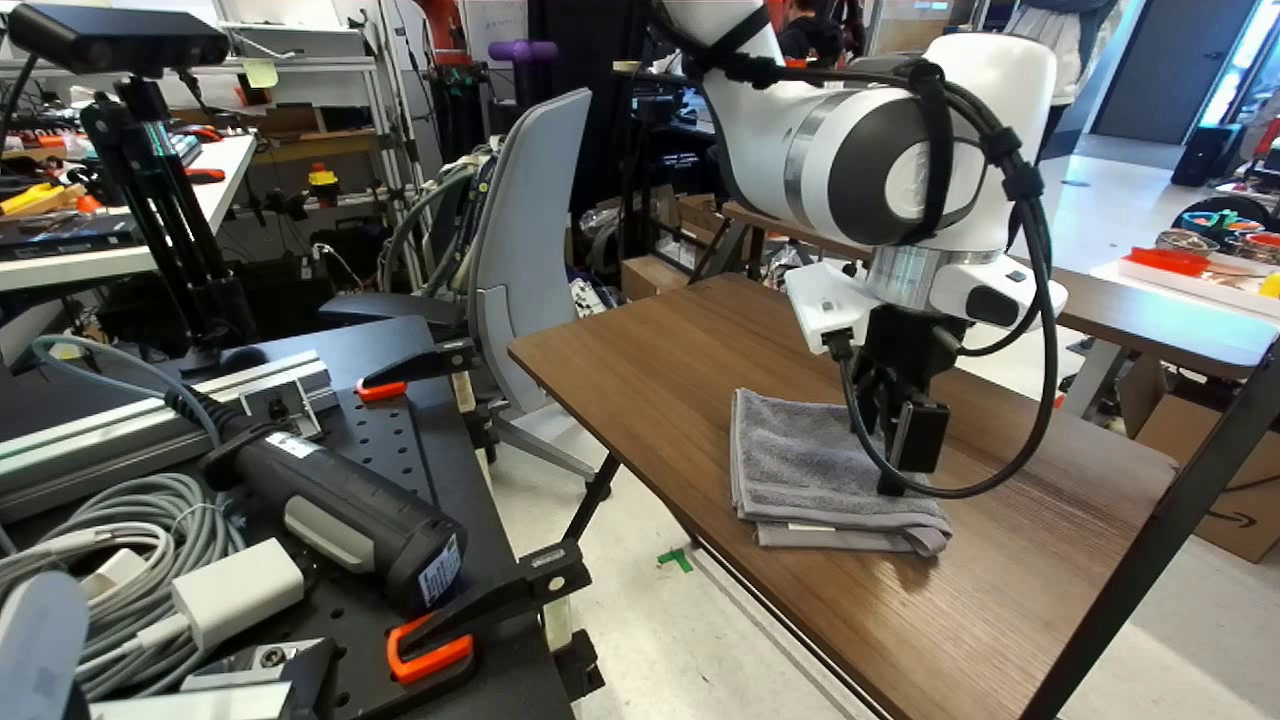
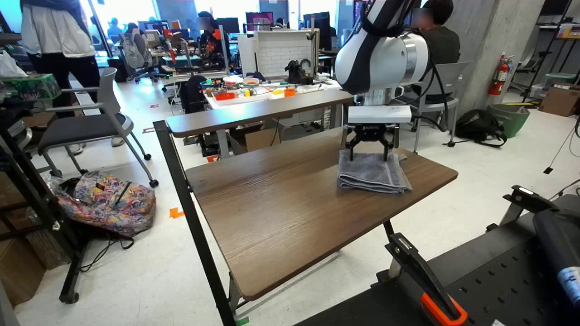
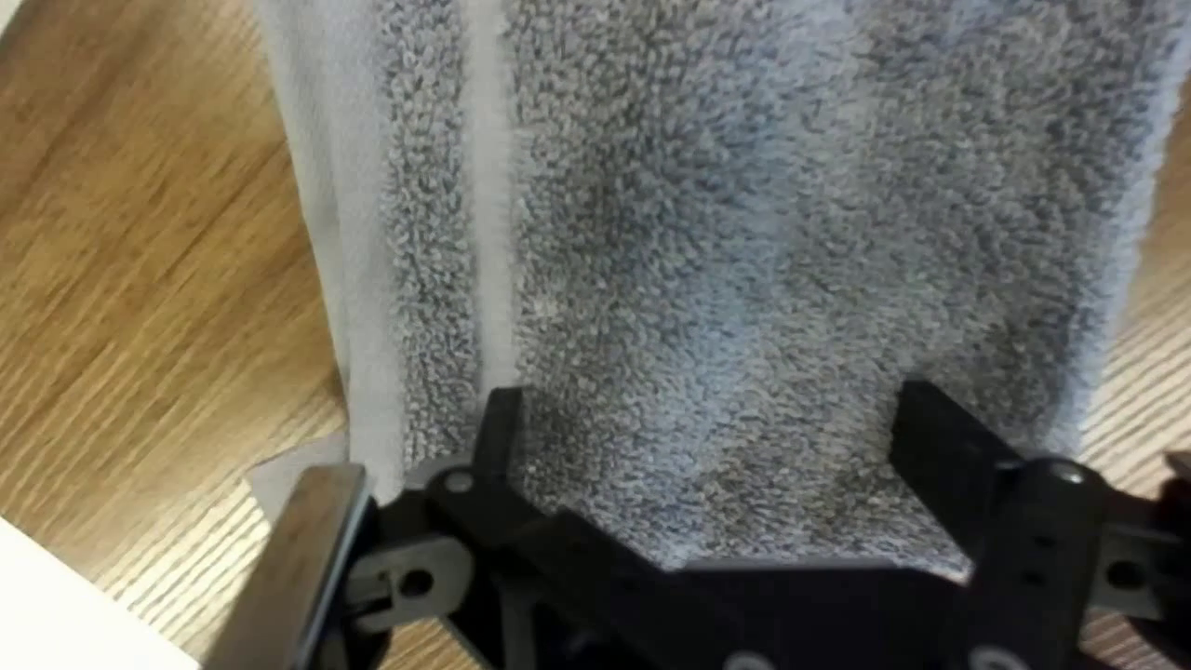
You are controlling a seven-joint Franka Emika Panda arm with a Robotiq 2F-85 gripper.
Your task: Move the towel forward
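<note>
The grey folded towel [image 1: 800,470] lies on the brown wooden table in both exterior views [image 2: 374,175]. Its layers are stacked with slightly uneven edges. My gripper [image 2: 368,158] points down over the towel, with its two fingers wide apart and nothing between them but the towel's top surface below. The gripper also shows in an exterior view [image 1: 888,465], where it partly hides the towel. In the wrist view the towel [image 3: 689,242] fills most of the picture under the open fingers [image 3: 709,398]. I cannot tell whether the fingertips touch the cloth.
The wooden table [image 2: 272,213] has a raised shelf [image 2: 258,111] along one long side and a black post [image 2: 190,217] at one end. A black bench [image 1: 400,450] with clamps, cables and a handheld tool stands nearby. A grey chair [image 1: 530,230] stands close to the table.
</note>
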